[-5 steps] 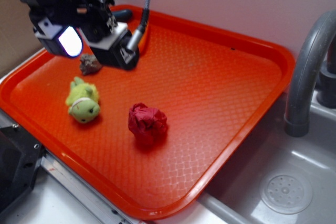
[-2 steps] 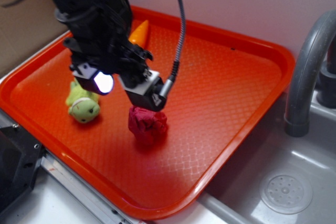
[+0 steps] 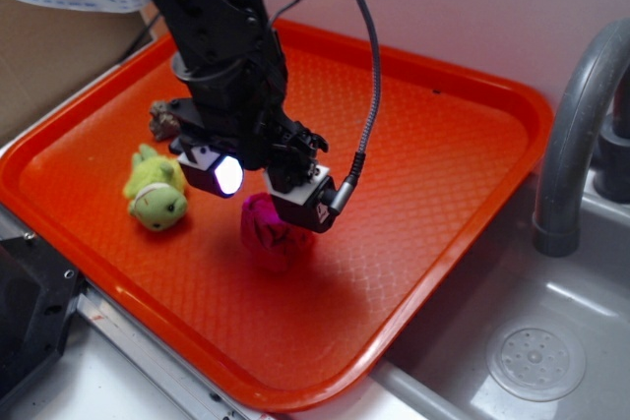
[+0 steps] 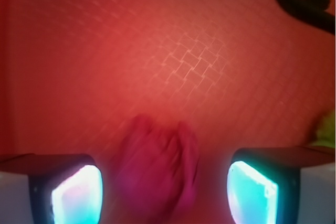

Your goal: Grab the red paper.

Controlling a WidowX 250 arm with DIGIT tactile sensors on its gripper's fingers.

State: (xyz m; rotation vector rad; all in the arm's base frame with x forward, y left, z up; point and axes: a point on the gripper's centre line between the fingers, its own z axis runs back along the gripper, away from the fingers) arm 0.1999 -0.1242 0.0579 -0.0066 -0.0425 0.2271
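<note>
Crimson and crumpled, the red paper (image 3: pixel 268 233) sits low-centre on the orange tray (image 3: pixel 433 174), between the spread fingers of the open gripper (image 4: pixel 165 192), right of a green plush toy (image 3: pixel 156 189).

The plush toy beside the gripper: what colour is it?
The plush toy is light yellow-green with a paler band, seen best in the exterior view.
</note>
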